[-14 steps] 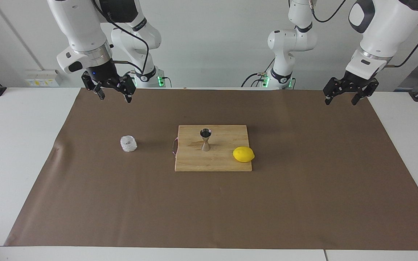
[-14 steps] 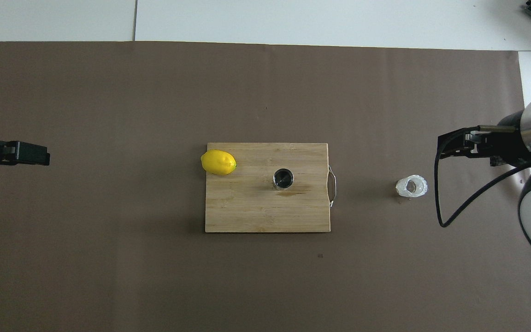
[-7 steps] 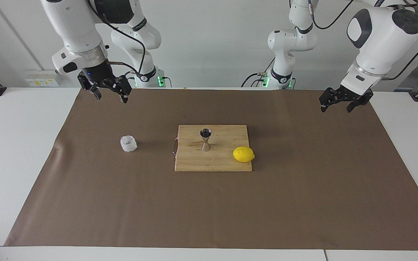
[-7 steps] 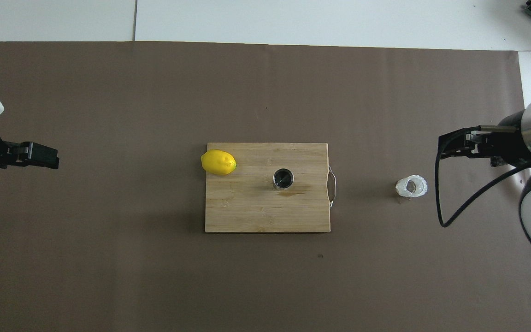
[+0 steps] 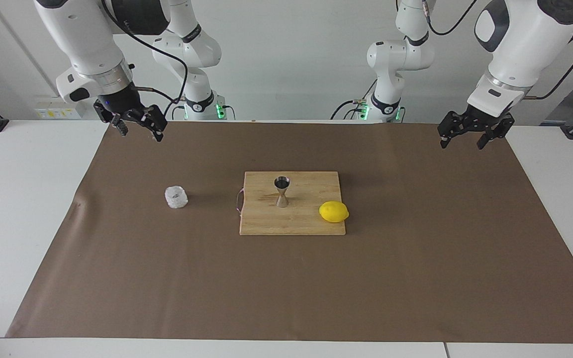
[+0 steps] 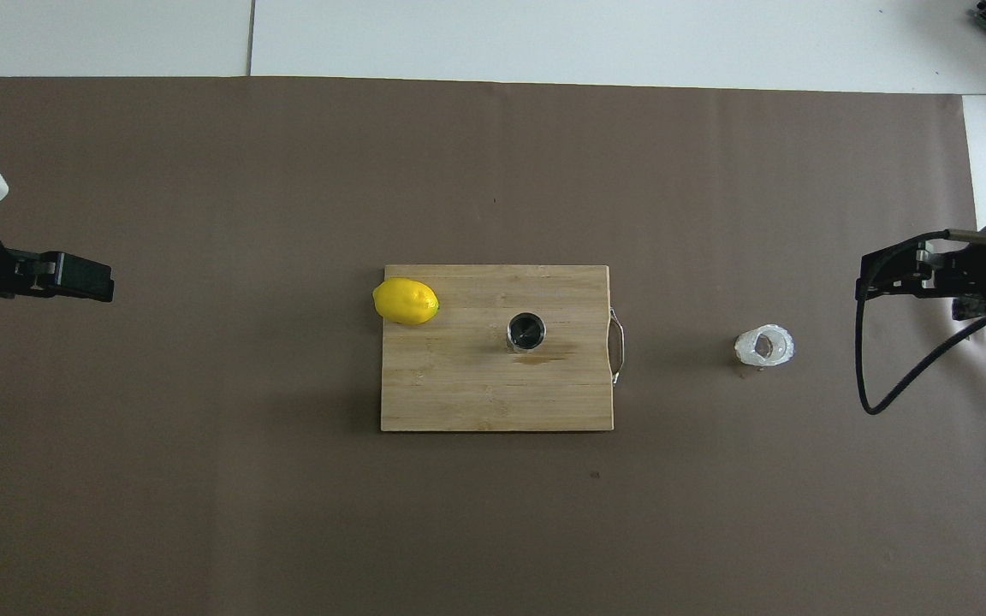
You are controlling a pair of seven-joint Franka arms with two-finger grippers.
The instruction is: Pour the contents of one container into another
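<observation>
Brown mat (image 5: pixel 416 258) bears cup (image 5: pixel 176 197), well apart from raised right gripper (image 5: pixel 138 131), fingers spread; left gripper (image 5: pixel 470 137) likewise.

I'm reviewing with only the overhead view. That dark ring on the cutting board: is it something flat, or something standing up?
Observer: It's the steel jigger, hourglass-shaped, standing upright on the cutting board.
Operator: Is either gripper down by the whitish cup?
Observer: No. The right gripper hangs high over its own end of the brown mat, well clear of the cup.
Operator: And the left one?
Observer: The left gripper hangs in the air over its own end of the mat, jaws open, holding nothing.
</observation>
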